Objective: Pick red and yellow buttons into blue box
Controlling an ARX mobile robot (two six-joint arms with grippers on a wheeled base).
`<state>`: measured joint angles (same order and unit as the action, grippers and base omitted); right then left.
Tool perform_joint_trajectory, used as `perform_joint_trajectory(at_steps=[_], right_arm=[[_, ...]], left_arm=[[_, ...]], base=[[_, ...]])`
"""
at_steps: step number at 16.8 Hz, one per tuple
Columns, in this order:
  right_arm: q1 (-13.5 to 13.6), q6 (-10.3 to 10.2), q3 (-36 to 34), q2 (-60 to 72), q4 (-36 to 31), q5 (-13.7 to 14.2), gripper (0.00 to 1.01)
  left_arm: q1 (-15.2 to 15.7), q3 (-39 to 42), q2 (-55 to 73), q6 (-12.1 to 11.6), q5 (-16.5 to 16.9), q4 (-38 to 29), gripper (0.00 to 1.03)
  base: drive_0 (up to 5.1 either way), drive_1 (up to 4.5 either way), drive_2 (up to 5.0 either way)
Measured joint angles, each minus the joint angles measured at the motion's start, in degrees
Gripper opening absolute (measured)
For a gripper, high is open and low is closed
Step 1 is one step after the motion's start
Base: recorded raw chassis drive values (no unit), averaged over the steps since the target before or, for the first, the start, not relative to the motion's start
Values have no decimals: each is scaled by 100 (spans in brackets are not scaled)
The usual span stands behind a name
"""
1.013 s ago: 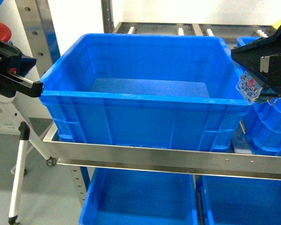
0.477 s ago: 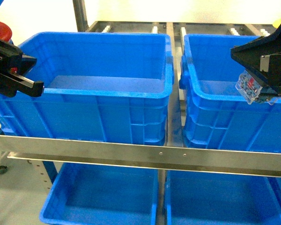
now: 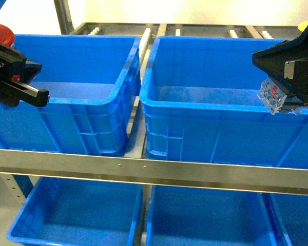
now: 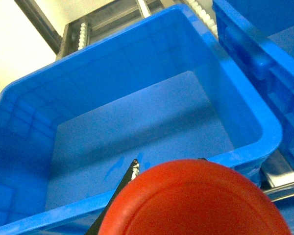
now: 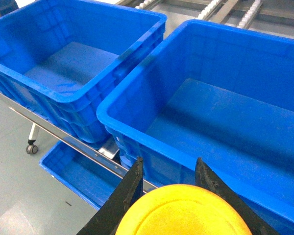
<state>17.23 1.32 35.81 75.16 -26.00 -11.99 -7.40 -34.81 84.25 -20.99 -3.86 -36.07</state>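
Left gripper (image 3: 38, 95): sitting at the far left edge of the head view, black, reaching in sideways toward the right, level with the rim of the left box. It's clamped on the red button.
Red button (image 4: 193, 200): cap fills the bottom of the left wrist view, with the black finger (image 4: 118, 188) poking out from behind it on the left. In the head view only a slice of the red cap shows at the top left, above the gripper body.
Right gripper (image 3: 292, 108): comes in from the right edge of the head view, hanging above the near right part of the right box, fingers pointing down and to the left. It's pinching the yellow button.
Yellow button (image 5: 183, 210): cap fills the bottom middle of the right wrist view, with two black fingers (image 5: 130, 188) sticking up on either side of it. In the head view the clear plastic body hangs off the gripper, tilted, with a bit of red showing inside it.
Left box (image 3: 100, 97): blue, on the upper shelf, left side, open top, below and in front of the left gripper.
Right box (image 3: 205, 102): blue, just beside the left one, a narrow gap between them, under the right gripper.
Shelf rail (image 3: 154, 169): metal bar running across the front of both boxes.
Lower boxes (image 3: 77, 215): more blue ones on the level below, seen under the rail.
Rollers (image 3: 231, 33): pale ones on the rack behind the boxes, far side.
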Motion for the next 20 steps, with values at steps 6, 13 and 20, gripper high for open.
perform_joint_trajectory(at_steps=[6,13,20], right_arm=[[0,0,0,0,-7,0,29],[0,0,0,2,4,0,29],[-31,0,0,11,0,24,29]], left_arm=[[0,0,0,0,0,0,25],[0,0,0,0,2,-2,25],[-24,0,2,0,15,0,25]], base=[[436,-205,-205],[341,17,-367],[62,30,-24]])
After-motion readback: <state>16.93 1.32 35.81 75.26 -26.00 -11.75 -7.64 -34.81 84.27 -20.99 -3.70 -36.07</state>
